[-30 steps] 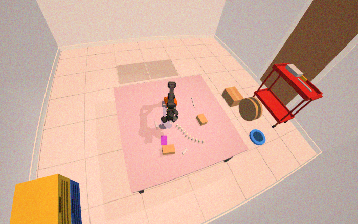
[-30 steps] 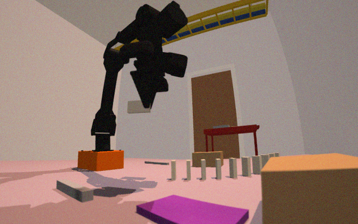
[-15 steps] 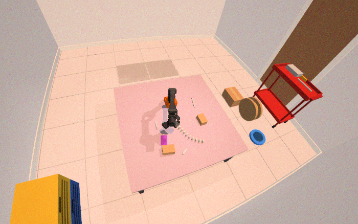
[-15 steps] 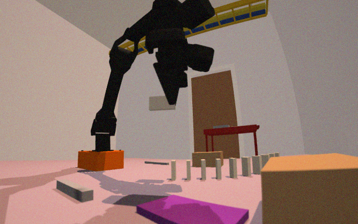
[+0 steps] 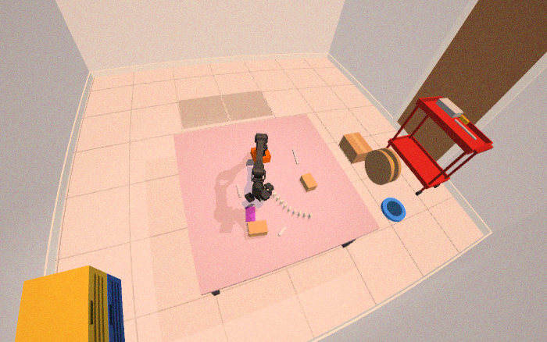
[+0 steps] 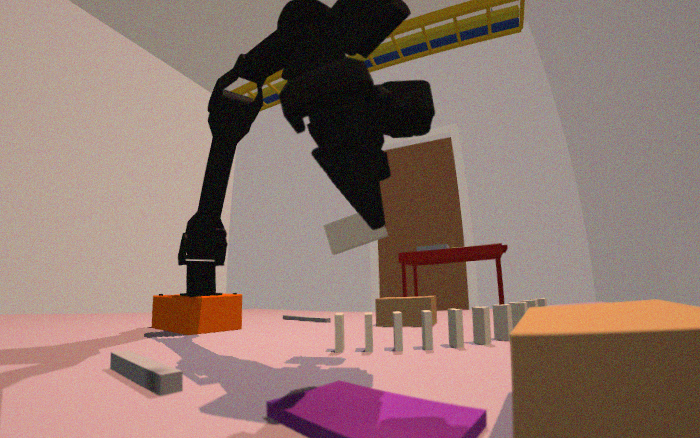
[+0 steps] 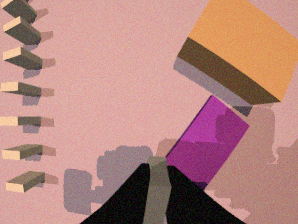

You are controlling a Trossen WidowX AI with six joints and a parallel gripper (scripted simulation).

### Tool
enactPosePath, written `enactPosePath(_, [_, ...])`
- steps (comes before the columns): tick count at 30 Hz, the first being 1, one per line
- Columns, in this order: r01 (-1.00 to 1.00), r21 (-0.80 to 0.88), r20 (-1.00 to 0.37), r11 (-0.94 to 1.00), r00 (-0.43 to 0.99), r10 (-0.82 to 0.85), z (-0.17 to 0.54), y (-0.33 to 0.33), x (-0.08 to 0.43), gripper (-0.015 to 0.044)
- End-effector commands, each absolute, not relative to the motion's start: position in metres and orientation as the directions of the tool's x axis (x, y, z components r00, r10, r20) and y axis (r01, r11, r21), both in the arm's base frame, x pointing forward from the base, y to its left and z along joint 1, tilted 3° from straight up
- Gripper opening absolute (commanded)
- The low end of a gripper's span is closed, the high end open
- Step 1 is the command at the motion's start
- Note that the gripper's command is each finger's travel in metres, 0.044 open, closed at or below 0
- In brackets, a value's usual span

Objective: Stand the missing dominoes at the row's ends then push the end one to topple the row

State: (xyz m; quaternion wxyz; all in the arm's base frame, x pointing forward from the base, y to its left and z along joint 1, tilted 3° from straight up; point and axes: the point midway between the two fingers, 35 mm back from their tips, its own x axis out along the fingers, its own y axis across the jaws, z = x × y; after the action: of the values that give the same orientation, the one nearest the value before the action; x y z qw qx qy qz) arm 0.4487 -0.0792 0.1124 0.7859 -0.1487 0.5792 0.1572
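My gripper is shut on a pale domino, held tilted in the air well above the table. A curved row of several pale dominoes stands upright; in the wrist view it runs down the left side. The gripper is off the row's arm-side end, not touching it. Another pale piece lies flat beyond the row, near the front tan box; whether it is a domino is unclear.
A purple slab lies by a tan box. A second tan box stands across the row. Pale bars lie flat: one left of the arm, one right.
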Motion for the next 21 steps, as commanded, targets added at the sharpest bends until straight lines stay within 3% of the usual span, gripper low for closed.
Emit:
enactPosePath(1, [-0.393, -0.032, -0.936, 0.919, 0.335, 0.111, 0.104, -0.081, 0.454, 0.0029])
enactPosePath(21, [-0.335, 0.029, -0.745, 0.942, 0.621, 0.244, 0.086, -0.097, 0.478, 0.0029])
